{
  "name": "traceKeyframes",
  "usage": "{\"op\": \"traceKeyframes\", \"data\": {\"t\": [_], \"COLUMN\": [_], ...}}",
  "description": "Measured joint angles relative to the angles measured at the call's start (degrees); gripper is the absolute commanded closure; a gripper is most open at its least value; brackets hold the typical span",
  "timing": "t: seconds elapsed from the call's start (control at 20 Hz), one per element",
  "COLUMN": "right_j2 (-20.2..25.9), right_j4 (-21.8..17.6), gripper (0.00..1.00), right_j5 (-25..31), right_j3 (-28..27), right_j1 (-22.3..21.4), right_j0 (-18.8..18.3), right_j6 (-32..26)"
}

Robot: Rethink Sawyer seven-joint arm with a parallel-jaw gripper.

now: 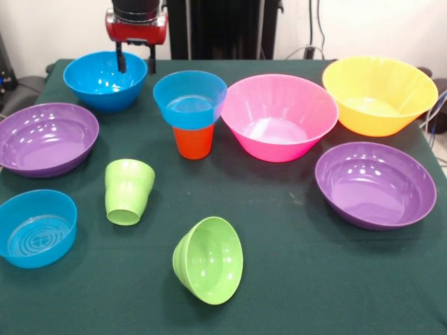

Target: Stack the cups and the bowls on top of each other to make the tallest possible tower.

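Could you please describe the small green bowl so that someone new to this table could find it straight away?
Start at the big pink bowl in the middle of the green table, then look toward the table's near edge, slightly left. The small green bowl lies there tipped on its side, opening facing right. Unlike the smooth green cup nearby, it is ridged outside and wider.

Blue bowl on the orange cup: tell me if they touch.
Touching. The front view shows the blue bowl sitting directly on the upright orange cup, its base on the cup's rim, no gap.
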Motion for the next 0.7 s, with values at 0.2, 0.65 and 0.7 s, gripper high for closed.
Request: {"op": "traceKeyframes", "data": {"t": [0.2, 0.65, 0.7], "right_j2": [-2.17, -4.49, -4.62], "right_j4": [-1.09, -2.55, -2.55], "gripper": [0.00, 0.00, 0.00], "right_j5": [-1.48, -4.47, -4.64], "right_j3": [-0.01, -0.01, -0.01], "right_j1": [1.97, 6.32, 6.60], "right_j0": [0.01, -0.07, -0.06], "right_j6": [0.00, 0.00, 0.00]}}
